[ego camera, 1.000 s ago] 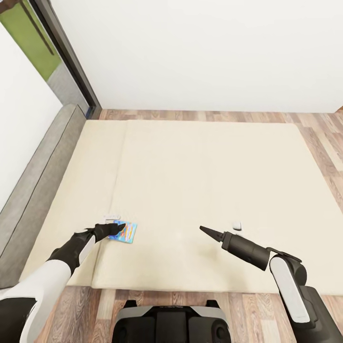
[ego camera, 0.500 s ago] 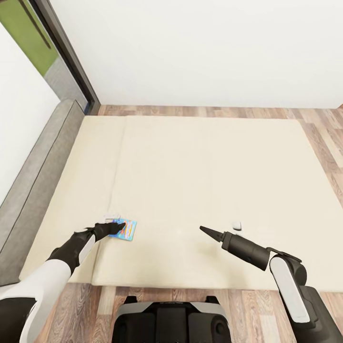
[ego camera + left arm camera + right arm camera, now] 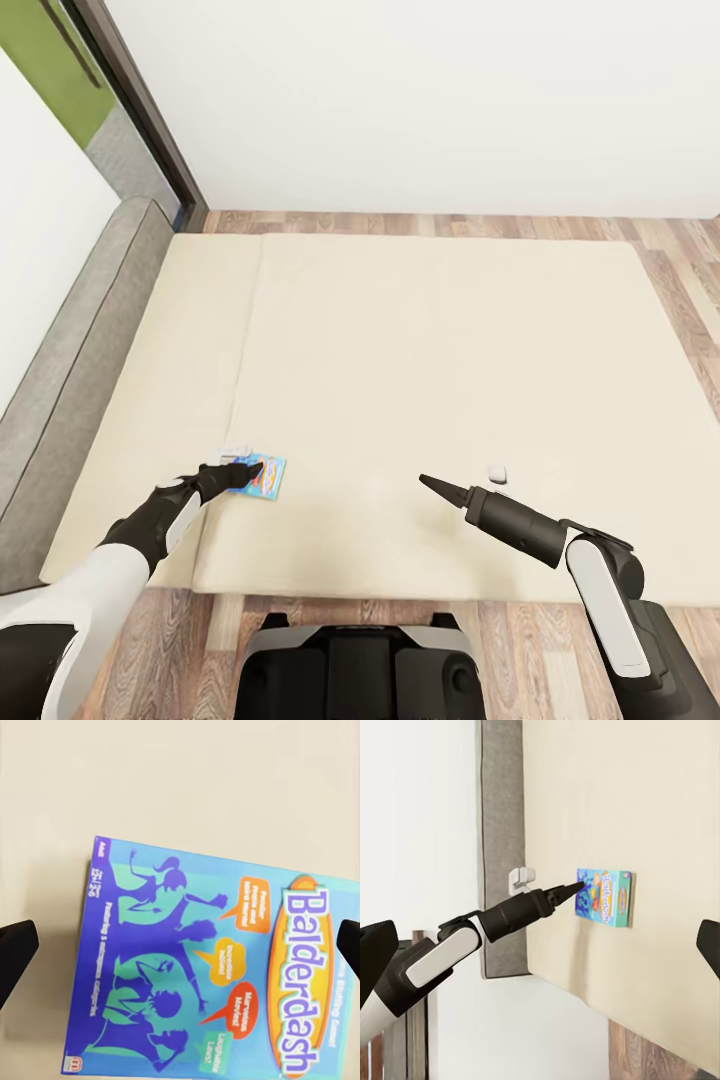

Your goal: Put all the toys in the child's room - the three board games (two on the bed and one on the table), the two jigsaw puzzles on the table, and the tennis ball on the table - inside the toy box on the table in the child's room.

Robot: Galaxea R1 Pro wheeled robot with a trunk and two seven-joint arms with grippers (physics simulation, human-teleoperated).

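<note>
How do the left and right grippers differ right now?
The left gripper sits over the blue Balderdash box on the bed; the right gripper hangs over bare mattress with no toy under it. In the left wrist view the box lies between the spread fingers; in the right wrist view the fingers frame the left arm and box from afar. Both are open and hold nothing.

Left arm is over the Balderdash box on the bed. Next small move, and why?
Probably lower the left gripper straight down. In the left wrist view the blue Balderdash box lies flat on the beige mattress, between the two open fingertips, though the right one overlaps its edge. Then close. The right gripper hangs idle.
</note>
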